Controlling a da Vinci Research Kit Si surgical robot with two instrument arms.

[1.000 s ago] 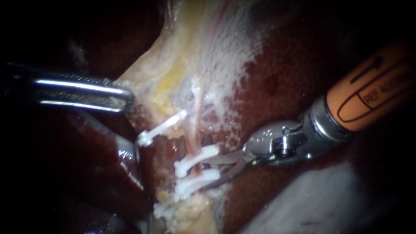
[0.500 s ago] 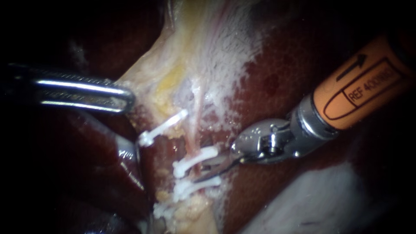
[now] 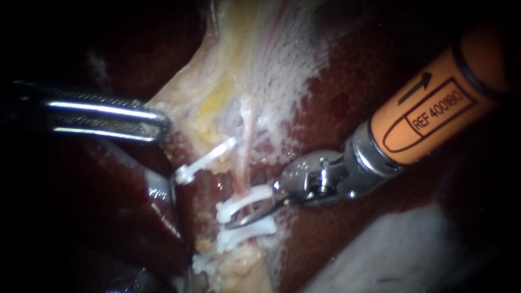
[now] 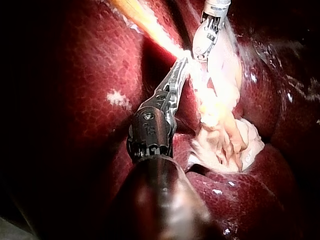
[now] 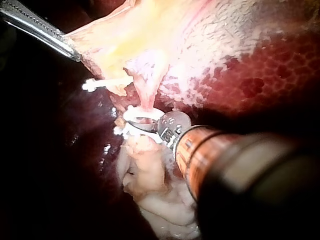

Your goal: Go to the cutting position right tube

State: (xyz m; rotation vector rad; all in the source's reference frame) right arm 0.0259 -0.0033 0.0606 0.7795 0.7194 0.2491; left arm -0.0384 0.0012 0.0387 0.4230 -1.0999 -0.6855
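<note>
here, our left instrument [image 3: 154, 122] is clamped on the edge of the pale tissue [image 3: 217, 81]. the right tube [image 3: 242, 174] runs top to bottom, crossed by an upper clip [image 3: 247, 199] and a lower clip [image 3: 244, 232]. our right instrument [image 3: 247, 214], the nearer one, lies crosswise, its blades narrowly parted astride the tube between them.

Left instrument [image 3: 160, 123] bare shiny metal; right instrument [image 3: 239, 220] polished metal tip, matt orange plastic sleeve [image 3: 434, 116]. Clips [image 3: 247, 196] smooth white plastic. Liver [image 3: 347, 97] wet, glossy; pale tissue [image 3: 271, 70] matt, fibrous.
</note>
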